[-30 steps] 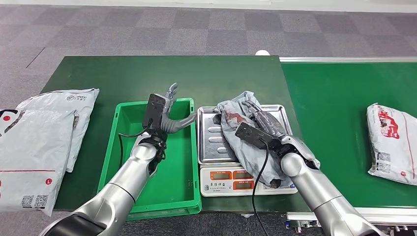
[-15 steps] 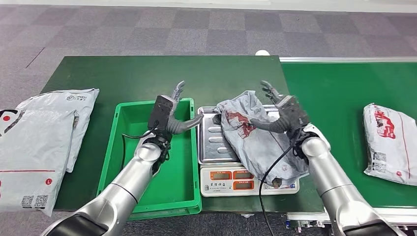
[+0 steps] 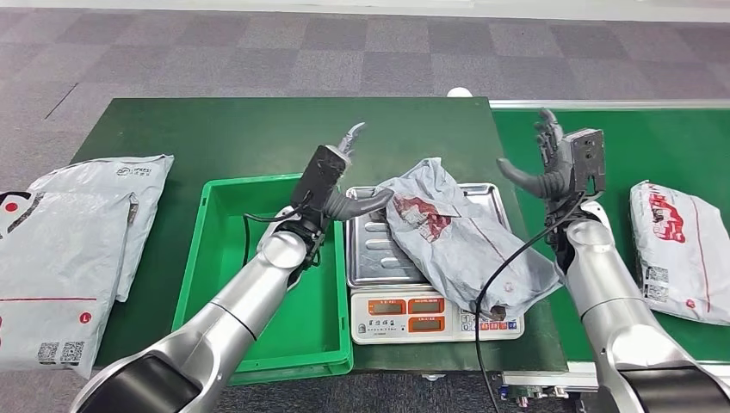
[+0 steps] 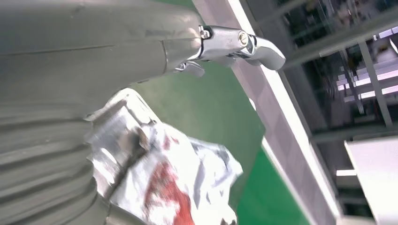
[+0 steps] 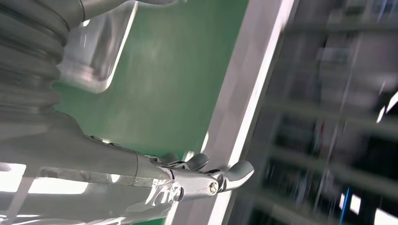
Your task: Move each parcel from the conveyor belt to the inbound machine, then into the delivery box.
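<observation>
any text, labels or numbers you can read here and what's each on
"L": in a red circle on the front white bag at far left.
Back white bag: dark logo print, too small to read.
Scale: orange displays and labels, too blurred to read.
Grey parcel on the scale: red print, unreadable.
Belt parcel: red print and codes, unreadable.

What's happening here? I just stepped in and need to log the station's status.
A humanoid robot is sorting parcels. A crumpled grey parcel lies on the weighing scale, held by neither hand. The right hand is raised, open, beside the scale, and the left hand hovers open at the scale's other side, next to the green bin. Another parcel waits on the conveyor belt.
</observation>
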